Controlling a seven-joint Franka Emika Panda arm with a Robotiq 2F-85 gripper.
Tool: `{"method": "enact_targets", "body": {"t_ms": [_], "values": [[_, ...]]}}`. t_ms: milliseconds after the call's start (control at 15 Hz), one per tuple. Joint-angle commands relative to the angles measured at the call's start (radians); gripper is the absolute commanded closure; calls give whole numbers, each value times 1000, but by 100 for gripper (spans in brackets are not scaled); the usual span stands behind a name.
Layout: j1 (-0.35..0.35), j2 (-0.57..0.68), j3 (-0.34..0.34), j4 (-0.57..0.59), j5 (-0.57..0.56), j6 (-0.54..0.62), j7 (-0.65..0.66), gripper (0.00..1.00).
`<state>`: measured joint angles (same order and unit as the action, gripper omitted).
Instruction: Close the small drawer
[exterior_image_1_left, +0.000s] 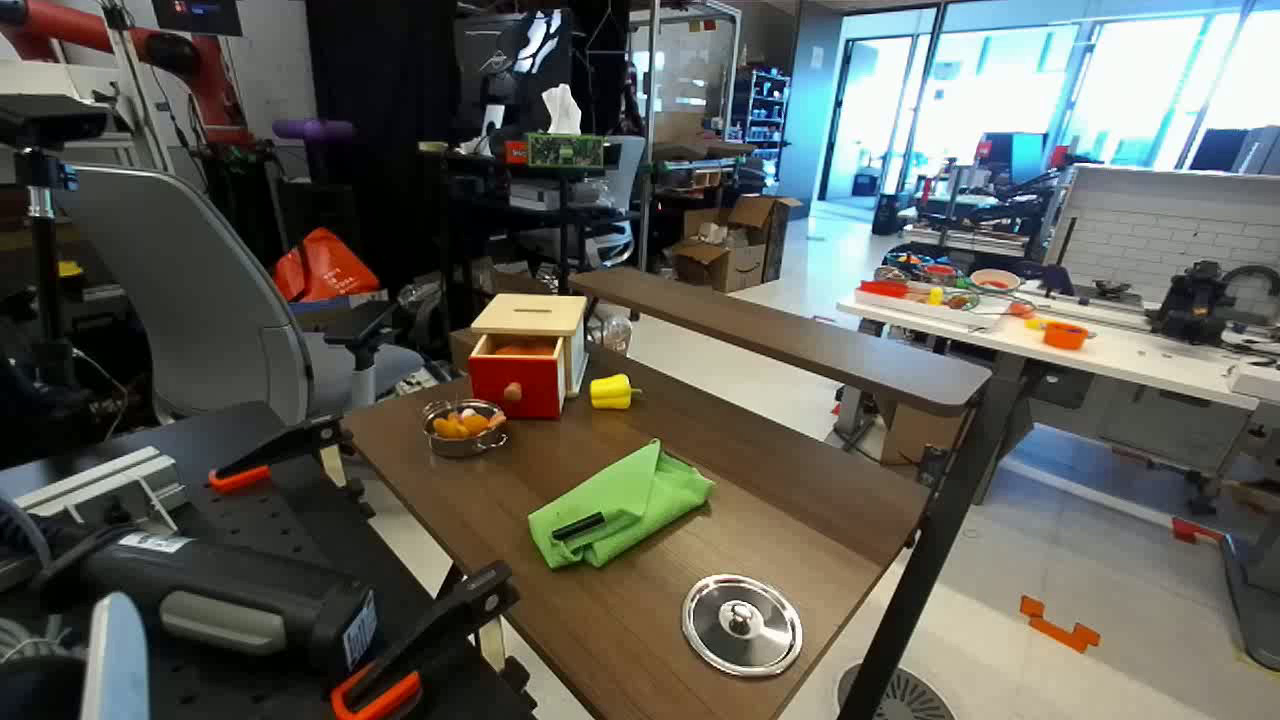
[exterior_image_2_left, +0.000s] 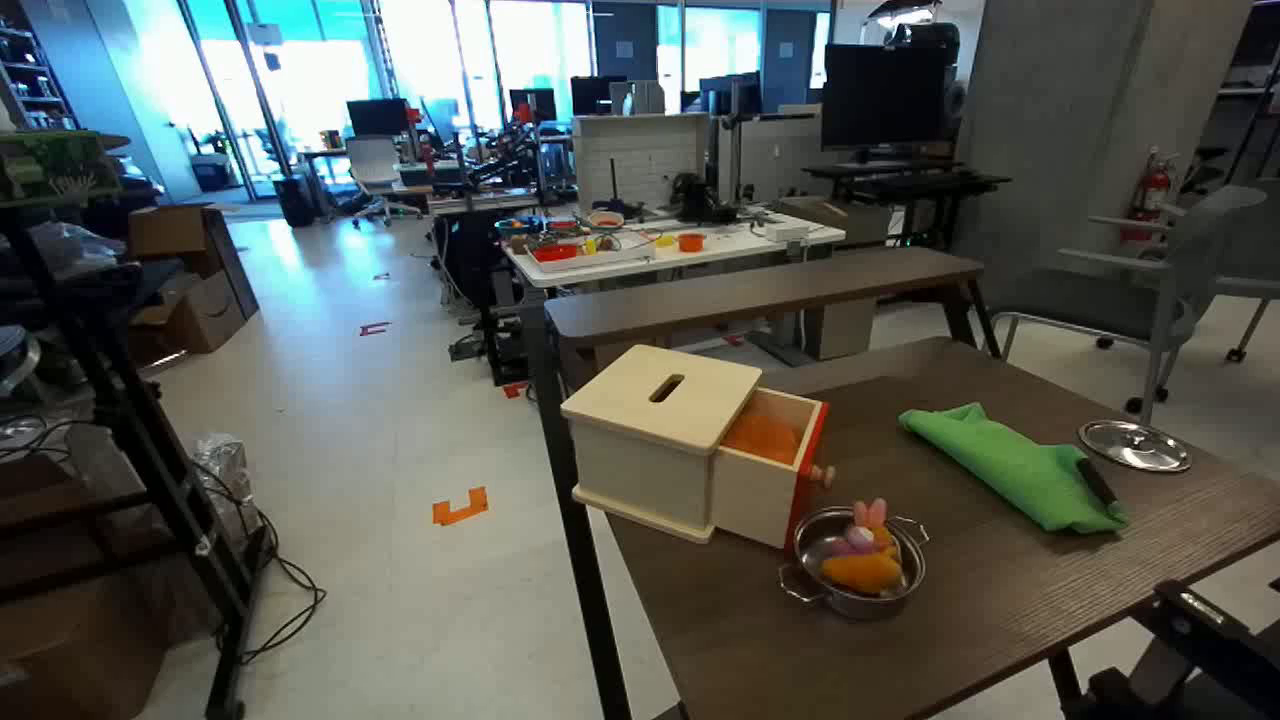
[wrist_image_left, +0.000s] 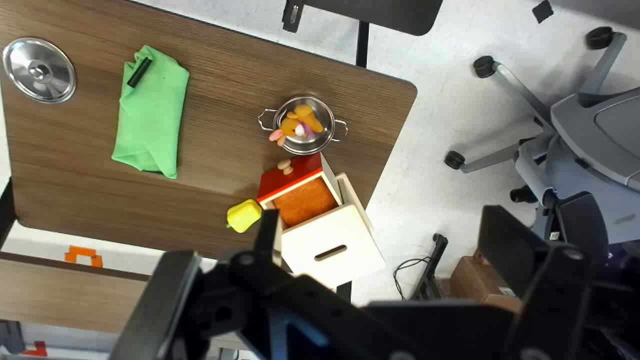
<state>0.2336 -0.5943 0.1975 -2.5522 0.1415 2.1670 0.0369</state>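
The small drawer unit is a pale wooden box with a slot in its top, in both exterior views (exterior_image_1_left: 530, 312) (exterior_image_2_left: 640, 470) and in the wrist view (wrist_image_left: 332, 245). Its drawer, with a red front (exterior_image_1_left: 515, 385) (wrist_image_left: 290, 175) and a round wooden knob, is pulled out. Orange-brown material (exterior_image_2_left: 765, 430) shows inside the drawer. My gripper (wrist_image_left: 382, 220) is open and empty in the wrist view, its fingers wide apart. One fingertip overlaps the drawer unit's side in that view; I cannot tell the height between them. The gripper is out of both exterior views.
A steel pot (exterior_image_2_left: 860, 600) with plush toys stands near the drawer's front. A yellow toy pepper (exterior_image_1_left: 612, 392) lies beside the drawer. A green cloth (exterior_image_1_left: 620, 505) with a black object and a steel lid (exterior_image_1_left: 742, 625) lie farther along the table. The unit stands near the table's end.
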Motion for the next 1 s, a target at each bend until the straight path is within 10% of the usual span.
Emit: {"method": "enact_targets", "body": {"t_ms": [0,933], "values": [[3,1,-3,2,-2,-3,2,0],[-24,88,-1,11,-42,57,-11,0]]}}
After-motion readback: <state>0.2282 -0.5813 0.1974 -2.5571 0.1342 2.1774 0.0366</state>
